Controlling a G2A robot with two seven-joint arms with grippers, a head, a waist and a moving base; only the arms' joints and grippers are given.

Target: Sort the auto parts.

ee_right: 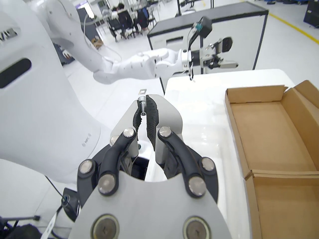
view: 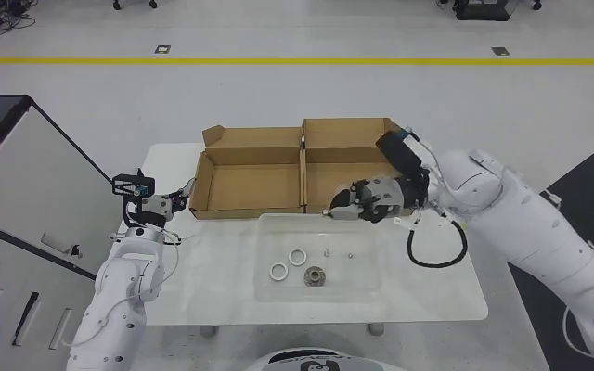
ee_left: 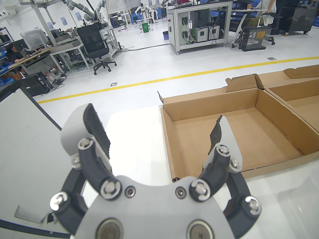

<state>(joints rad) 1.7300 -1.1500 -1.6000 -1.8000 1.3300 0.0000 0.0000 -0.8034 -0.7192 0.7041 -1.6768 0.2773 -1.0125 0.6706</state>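
**Q:** Where is the part being sorted?

**A:** Nearest the robot, a clear tray (view: 362, 278) holds two white rings (view: 290, 258), a metal hub (view: 315, 275) and some small fasteners. Just beyond it, the right gripper (ee_right: 144, 109) is clamped on a small bolt (ee_right: 141, 105), pinched at the very fingertips. It hovers about where the tray's far edge meets the right cardboard box (view: 343, 162).

**Q:** And the other arm?

**A:** The left gripper (ee_left: 154, 115) hangs with its fingers wide apart and nothing between them, near the outer corner of the left box (ee_left: 261, 130).

**Q:** How should the drop go?

**A:** The grip looks shallow to me. I would carry the bolt level and slowly over the box wall, lower it inside, then part the fingers. A high release may let it bounce or roll.

**Q:** What does each view add?

**A:** The right wrist view gives the bolt's thread and head between the pads; from above the bolt is too small to make out. The top view gives both boxes side by side and what lies in the tray.
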